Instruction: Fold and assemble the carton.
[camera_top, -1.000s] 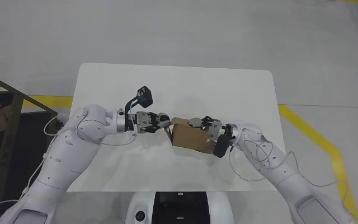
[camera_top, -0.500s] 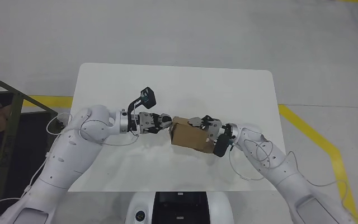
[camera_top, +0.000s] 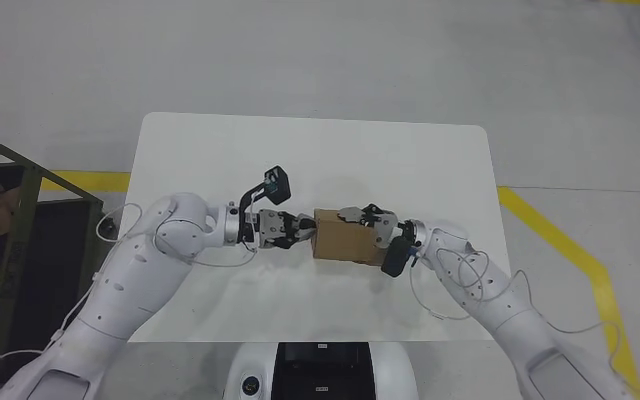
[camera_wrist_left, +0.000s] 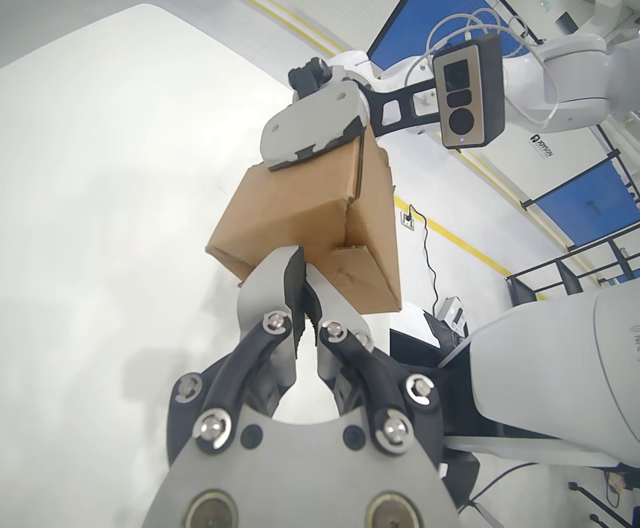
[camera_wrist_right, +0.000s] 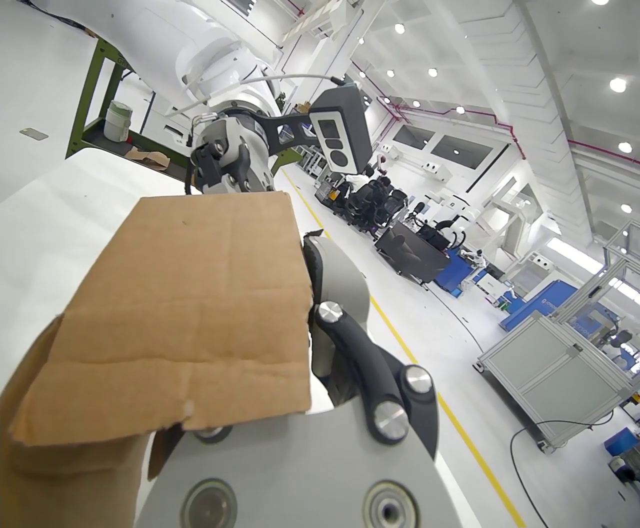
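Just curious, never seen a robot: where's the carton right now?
In the top view the carton is over the middle of the table, between the left gripper at one end and the right gripper gripping the other.

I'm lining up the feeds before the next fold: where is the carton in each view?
Top view: carton mid white table, between left gripper and right gripper.
Left wrist view: carton just past the left gripper's shut fingertips, right gripper clamped on its far end.
Right wrist view: carton close up in the right gripper, left gripper at its far end.
Shared landmark: the white table under the carton.
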